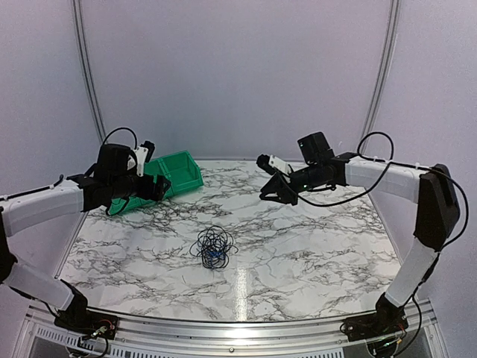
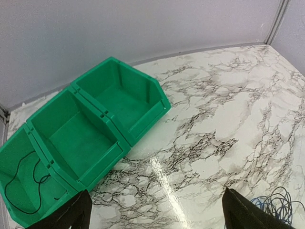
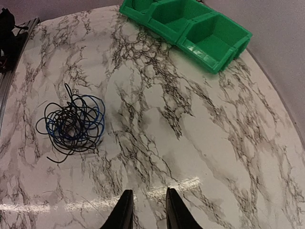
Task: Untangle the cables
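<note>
The cables lie as a loose tangle of thin black and blue wires near the middle of the marble table; they also show in the right wrist view as cables and at the lower right edge of the left wrist view as cables. One thin black cable lies apart in the leftmost green bin. My left gripper hangs by the bins, and in its own view the left gripper is wide open and holds nothing. My right gripper hovers above the table's far middle; the right gripper has a narrow gap between its fingers, nothing in it.
A row of three joined green bins stands at the back left; the bins reach close to my left fingers, and the bins sit far from my right ones. Grey walls close in the table's back and sides.
</note>
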`<action>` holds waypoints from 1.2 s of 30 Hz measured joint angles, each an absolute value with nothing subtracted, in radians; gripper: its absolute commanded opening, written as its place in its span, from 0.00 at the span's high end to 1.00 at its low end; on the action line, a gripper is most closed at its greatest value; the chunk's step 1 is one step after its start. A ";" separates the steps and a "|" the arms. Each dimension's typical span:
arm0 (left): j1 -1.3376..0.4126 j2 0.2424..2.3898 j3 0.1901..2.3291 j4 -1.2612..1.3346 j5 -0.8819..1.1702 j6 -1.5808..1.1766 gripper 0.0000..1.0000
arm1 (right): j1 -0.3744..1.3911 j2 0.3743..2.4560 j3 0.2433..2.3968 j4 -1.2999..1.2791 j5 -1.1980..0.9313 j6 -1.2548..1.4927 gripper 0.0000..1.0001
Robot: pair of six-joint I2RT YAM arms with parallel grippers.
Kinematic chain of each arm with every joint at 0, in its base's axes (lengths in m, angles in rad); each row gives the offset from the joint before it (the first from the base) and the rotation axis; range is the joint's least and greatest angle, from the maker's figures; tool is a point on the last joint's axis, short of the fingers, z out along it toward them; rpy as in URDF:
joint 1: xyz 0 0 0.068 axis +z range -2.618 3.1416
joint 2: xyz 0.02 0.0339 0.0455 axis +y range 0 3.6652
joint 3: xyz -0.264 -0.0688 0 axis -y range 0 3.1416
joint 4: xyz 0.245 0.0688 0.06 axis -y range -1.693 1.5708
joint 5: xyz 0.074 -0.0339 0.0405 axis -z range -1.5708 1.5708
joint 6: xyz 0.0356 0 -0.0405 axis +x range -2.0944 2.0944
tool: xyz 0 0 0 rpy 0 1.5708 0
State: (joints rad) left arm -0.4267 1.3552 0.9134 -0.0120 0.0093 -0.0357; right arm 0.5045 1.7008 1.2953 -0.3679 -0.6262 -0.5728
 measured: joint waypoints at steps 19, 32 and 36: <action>-0.534 1.227 0.862 0.063 -0.515 -0.103 0.11 | 0.727 2.074 1.642 -0.490 -0.677 -0.483 0.74; -0.533 1.365 0.934 0.006 -0.102 -0.185 0.15 | 0.729 2.141 1.666 -0.543 -0.748 -0.475 0.68; -0.533 1.370 0.936 0.012 0.006 -0.207 0.08 | 0.730 2.141 1.666 -0.546 -0.757 -0.475 0.67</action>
State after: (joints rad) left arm -0.5331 1.3705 0.9360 0.0116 0.0055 -0.2070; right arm 0.7303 2.1410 1.6657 -0.5457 -0.7574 -0.4751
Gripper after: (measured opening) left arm 0.856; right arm 0.326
